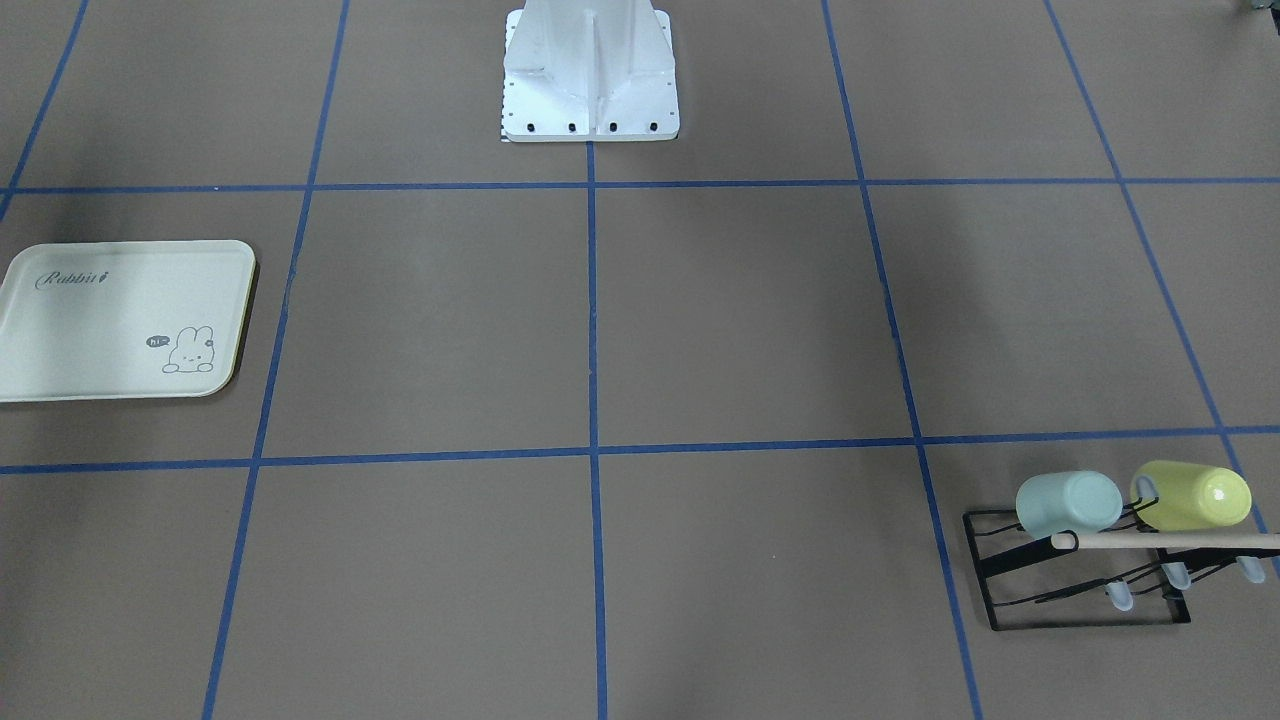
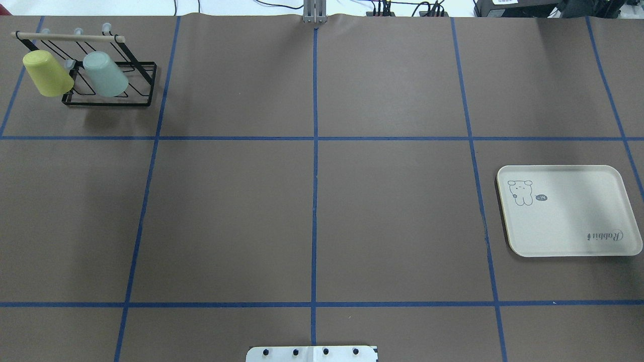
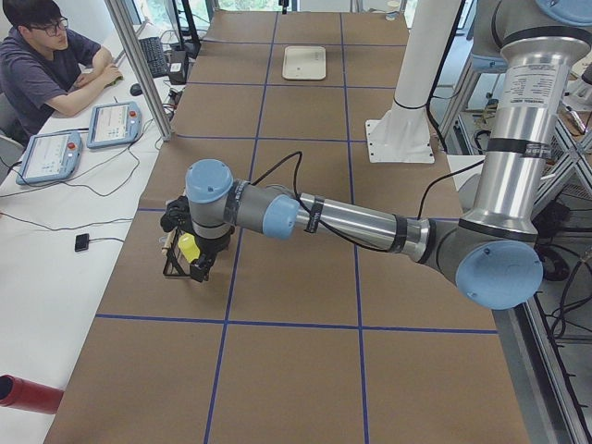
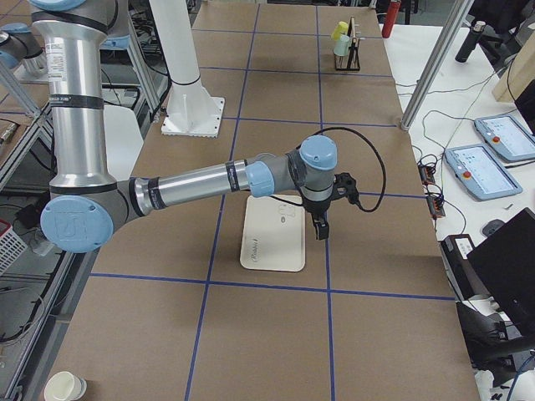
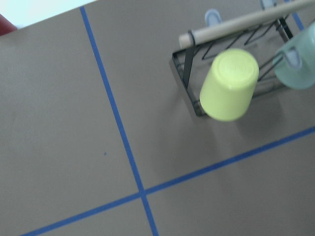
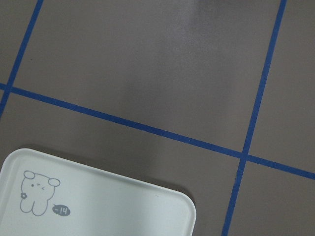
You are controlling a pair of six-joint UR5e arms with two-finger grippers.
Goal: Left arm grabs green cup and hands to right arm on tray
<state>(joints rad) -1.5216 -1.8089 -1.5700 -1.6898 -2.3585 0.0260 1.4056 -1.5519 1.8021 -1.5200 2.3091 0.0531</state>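
Note:
The green cup (image 1: 1068,502) hangs tilted on a black wire rack (image 1: 1080,590) beside a yellow-green cup (image 1: 1195,496); it also shows in the overhead view (image 2: 104,74) and at the right edge of the left wrist view (image 5: 298,64). The tray (image 2: 568,221) lies flat and bare; it also shows in the front view (image 1: 100,330) and the right wrist view (image 6: 98,206). My left gripper (image 3: 192,259) hovers over the rack. My right gripper (image 4: 320,231) hovers by the tray's (image 4: 272,234) edge. I cannot tell whether either gripper is open or shut.
The yellow-green cup (image 5: 230,84) sits nearest the left wrist camera, on the rack (image 5: 184,69) under its wooden bar. The white robot base (image 1: 590,90) stands midway along the table's back edge. An operator (image 3: 46,65) sits at a side desk. A red cylinder (image 3: 28,393) lies off the table.

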